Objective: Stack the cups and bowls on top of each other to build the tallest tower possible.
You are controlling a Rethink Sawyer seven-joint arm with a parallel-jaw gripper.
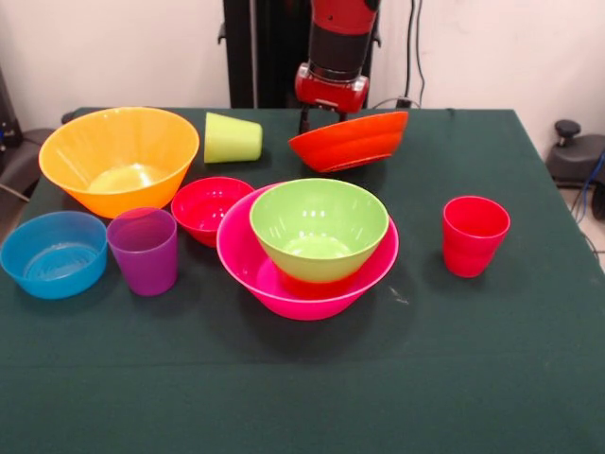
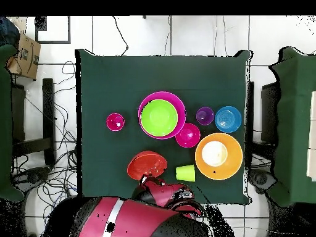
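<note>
The tower is a wide pink bowl (image 1: 248,263) with a green bowl (image 1: 319,225) nested in it and an orange-red piece (image 1: 312,283) showing under the green one. My gripper (image 1: 312,123) is at the far side, open at the far rim of the orange-red bowl (image 1: 348,142), which is tilted. It also shows in the overhead view (image 2: 147,165). The lime green cup (image 1: 232,138) lies on its side. The purple cup (image 1: 144,251) and the red cup (image 1: 475,235) stand upright. The small red bowl (image 1: 206,206) touches the pink bowl.
The large yellow-orange bowl (image 1: 118,156) stands at the far left and the blue bowl (image 1: 54,253) at the near left, beside the purple cup. The green tablecloth (image 1: 302,378) stretches wide in front. Chairs and cables surround the table (image 2: 99,74).
</note>
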